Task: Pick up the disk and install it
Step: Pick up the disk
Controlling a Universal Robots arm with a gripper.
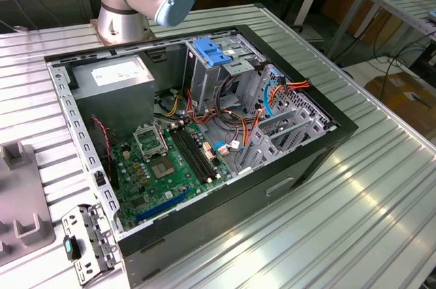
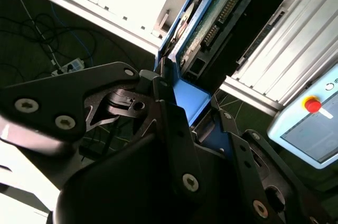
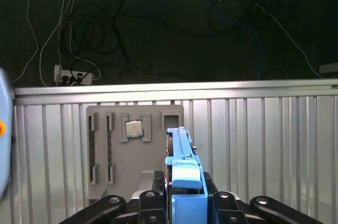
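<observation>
Blue-railed disk pinched edge-on between the jaws in both wrist views, green circuit board side bared in the second wrist view. Beyond it, ribbed metal surface and a grey tray carrying a processor chip. Open computer case holding motherboard, power supply with white label, print illegible, and light-blue bracket atop the drive cage.
</observation>
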